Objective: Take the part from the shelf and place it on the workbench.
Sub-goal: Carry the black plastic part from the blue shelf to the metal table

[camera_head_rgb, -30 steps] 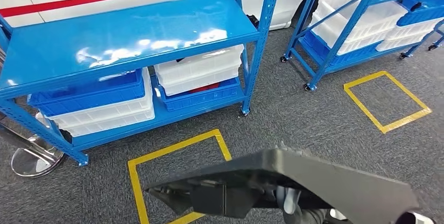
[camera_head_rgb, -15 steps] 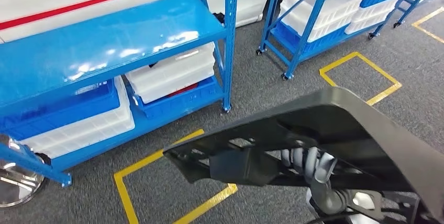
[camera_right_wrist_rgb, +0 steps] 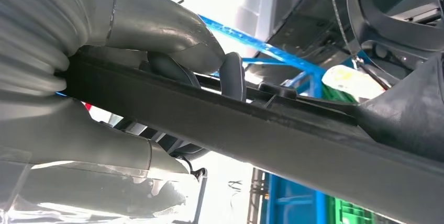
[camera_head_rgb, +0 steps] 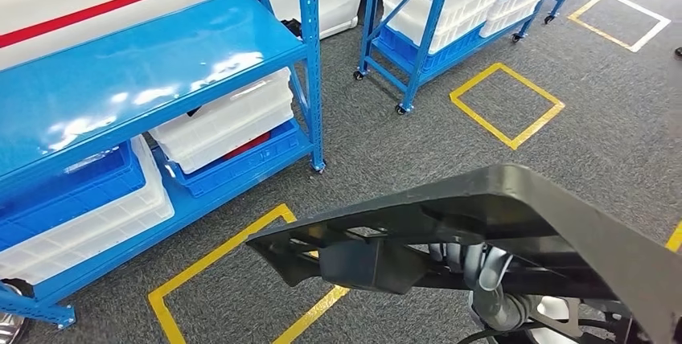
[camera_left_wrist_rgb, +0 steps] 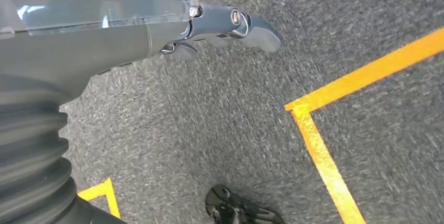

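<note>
Black plastic, the part [camera_head_rgb: 515, 223] is riding in front of you above the carpet [camera_head_rgb: 402, 143], well clear of the shelf [camera_head_rgb: 145, 71]. Your right hand [camera_head_rgb: 474, 268] is gripping one edge rib from below, fingers [camera_right_wrist_rgb: 233, 75] wrapping over it. Your left hand [camera_left_wrist_rgb: 225, 25] is hanging over the floor, holding nothing, its fingers open. Gripped at one rim, the broad part is likely to tilt or slip if you're swinging it quickly.
</note>
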